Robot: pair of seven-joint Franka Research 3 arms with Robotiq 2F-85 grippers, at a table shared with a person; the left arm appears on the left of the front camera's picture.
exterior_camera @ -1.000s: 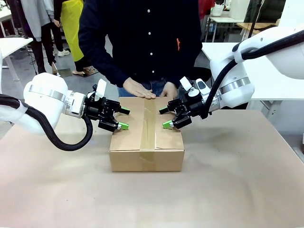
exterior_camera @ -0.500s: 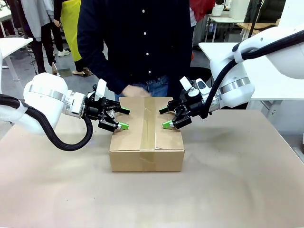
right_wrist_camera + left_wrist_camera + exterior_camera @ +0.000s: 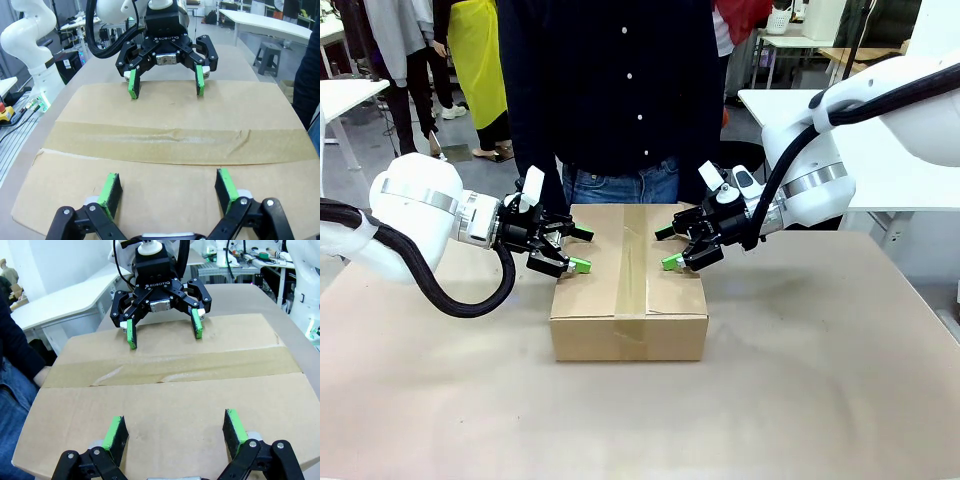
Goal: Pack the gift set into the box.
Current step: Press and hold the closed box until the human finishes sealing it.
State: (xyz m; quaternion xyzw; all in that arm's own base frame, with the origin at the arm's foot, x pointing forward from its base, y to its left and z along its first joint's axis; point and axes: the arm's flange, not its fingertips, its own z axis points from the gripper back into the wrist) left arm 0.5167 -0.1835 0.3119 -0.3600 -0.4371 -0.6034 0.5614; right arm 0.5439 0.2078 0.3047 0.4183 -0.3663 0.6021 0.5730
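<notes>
The box (image 3: 628, 283) is sitting around the middle of the tabletop (image 3: 820, 380), a bit toward the far edge where the person (image 3: 620, 90) stands. Its flaps are down flat and a strip of brown tape (image 3: 633, 262) runs along the top seam from the far side to the near side, then down the front face. From the wrist cameras you can see the tape is a little wrinkled in the middle.

The left gripper (image 3: 578, 249) comes in from the left edge and hangs over the left part of the box top, fingers spread wide apart with nothing between them. In its own wrist view the green pads (image 3: 116, 432) sit just above the cardboard; I can't tell if they actually touch it.

The right gripper (image 3: 667, 247) mirrors it from the right side, also wide open and empty, poised over the right half of the lid. The two grippers face each other across the tape strip, well apart.

The person is close behind the box, dark shirt and jeans, standing against the far edge.
</notes>
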